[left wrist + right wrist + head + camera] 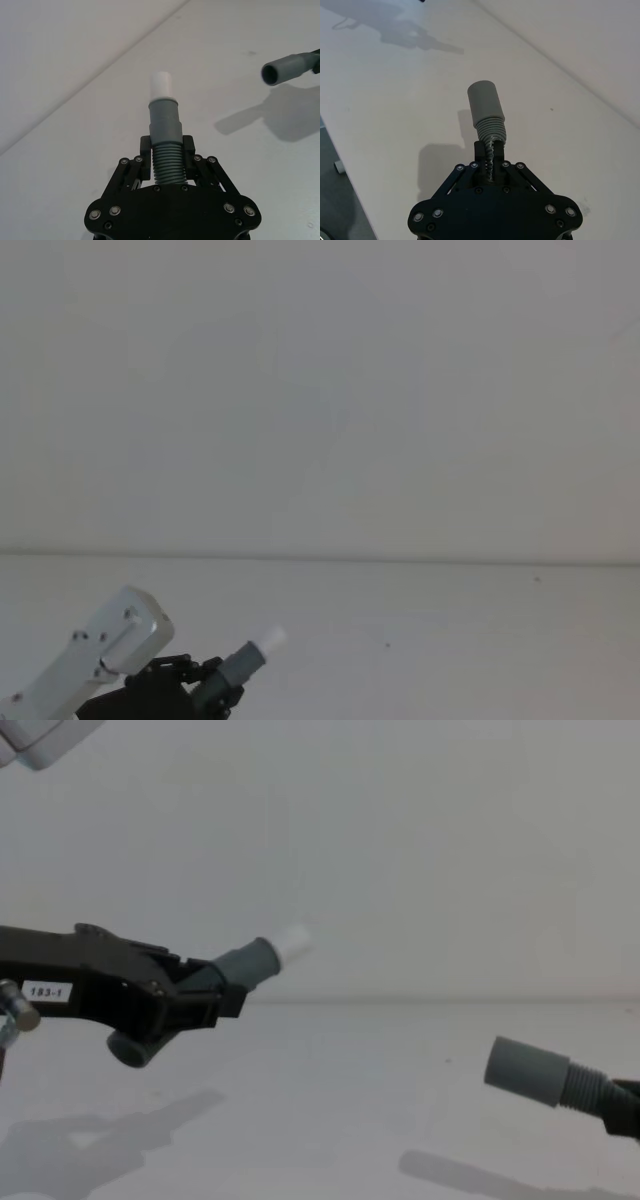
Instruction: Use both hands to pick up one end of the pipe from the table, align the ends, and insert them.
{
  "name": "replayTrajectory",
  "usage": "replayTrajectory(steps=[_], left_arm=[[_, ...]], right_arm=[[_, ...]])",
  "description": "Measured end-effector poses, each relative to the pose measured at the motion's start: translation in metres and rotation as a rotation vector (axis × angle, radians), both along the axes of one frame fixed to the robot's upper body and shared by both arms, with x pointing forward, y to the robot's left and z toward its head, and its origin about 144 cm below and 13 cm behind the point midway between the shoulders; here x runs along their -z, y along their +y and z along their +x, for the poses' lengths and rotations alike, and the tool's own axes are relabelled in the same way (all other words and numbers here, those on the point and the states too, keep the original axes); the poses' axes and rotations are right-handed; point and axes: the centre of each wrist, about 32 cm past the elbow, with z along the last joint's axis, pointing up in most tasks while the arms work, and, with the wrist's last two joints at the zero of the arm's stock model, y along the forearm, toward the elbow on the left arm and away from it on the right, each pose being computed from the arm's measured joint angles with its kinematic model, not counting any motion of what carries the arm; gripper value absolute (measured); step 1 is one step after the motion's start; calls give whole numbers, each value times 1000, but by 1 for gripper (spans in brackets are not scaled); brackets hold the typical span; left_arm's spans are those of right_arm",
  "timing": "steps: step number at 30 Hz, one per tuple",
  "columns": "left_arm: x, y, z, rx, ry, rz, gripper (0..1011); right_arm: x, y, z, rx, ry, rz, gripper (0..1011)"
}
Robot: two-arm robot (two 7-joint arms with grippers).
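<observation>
My left gripper (167, 150) is shut on the ribbed stretch of one dark-grey pipe piece (165, 131), held above the table (330, 1080). Its narrow white tip (292, 941) points up and to the right in the chest view. The same gripper (205, 680) and white tip (268, 640) sit at the bottom left of the head view. My right gripper (490, 150) is shut on the ribbed part of the other pipe piece (487, 111). Its wide grey collar mouth (497, 1066) faces left, lower than the white tip and well apart from it. From the left wrist, that open collar (275, 74) hangs at the far right.
The white table (450, 640) runs back to a plain white wall (320, 390). Shadows of both arms lie on the tabletop (110, 1130). The table's near edge (342, 150), with dark floor beyond it, shows in the right wrist view.
</observation>
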Motion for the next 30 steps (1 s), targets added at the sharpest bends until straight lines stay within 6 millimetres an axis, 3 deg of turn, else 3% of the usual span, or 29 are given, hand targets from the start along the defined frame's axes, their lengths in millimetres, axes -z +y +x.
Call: replayTrajectory(steps=[30], left_arm=[[-19, 4, 43, 330, 68, 82, 331]], right_arm=[[8, -15, -6, -101, -124, -66, 61]])
